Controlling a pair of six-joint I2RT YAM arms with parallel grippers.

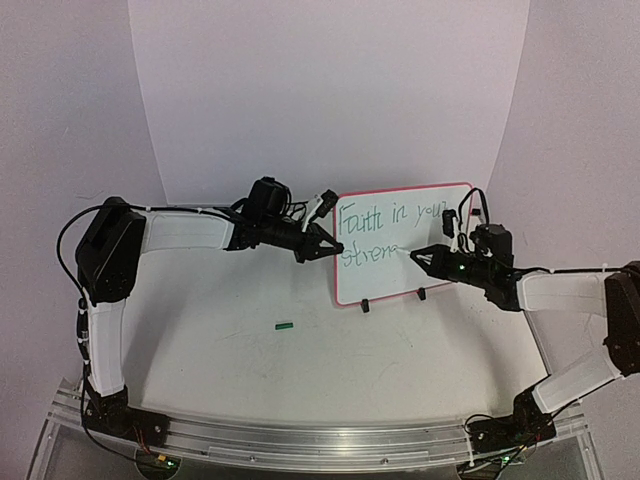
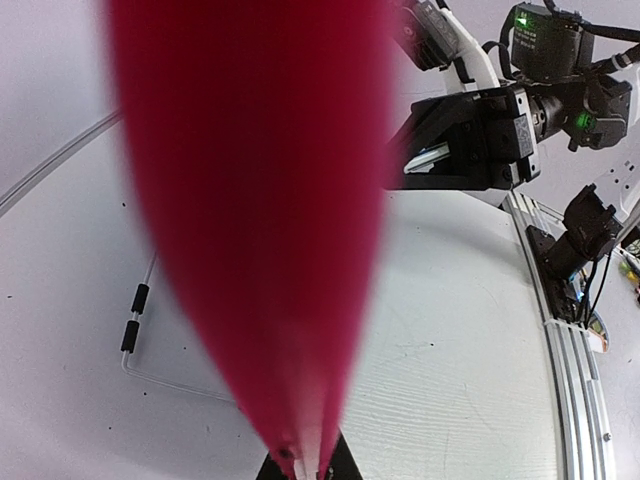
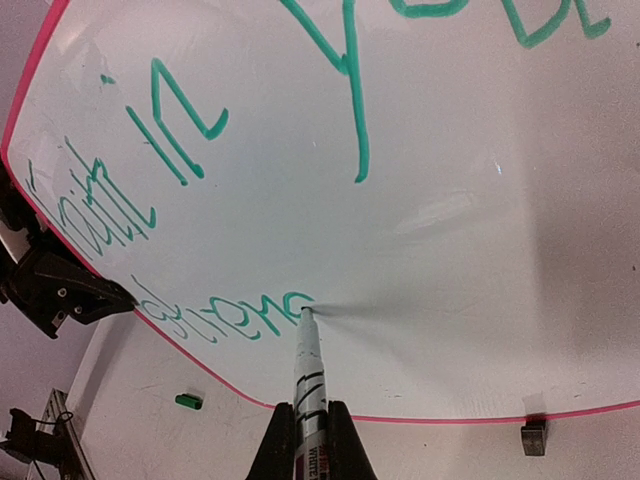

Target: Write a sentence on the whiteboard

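— Where is the whiteboard [image 1: 420, 275] sitting?
— It is standing upright on its two black feet [image 1: 366, 306], right of the middle of the bench [image 1: 250, 365], toward the far side.
— What are the tools doing?
— The left tool [image 1: 322, 247] is clamping the board's left rim. The right tool [image 1: 418, 256] is squeezing a marker [image 3: 308, 370], and its tip is touching the board at the end of the lower line.
— And the sentence [image 1: 385, 215]?
— Green lettering is showing "Faith in your" on top and "stren" beneath. A small green piece [image 1: 284, 325] is lying on the bench, nearer than the board and to its left.
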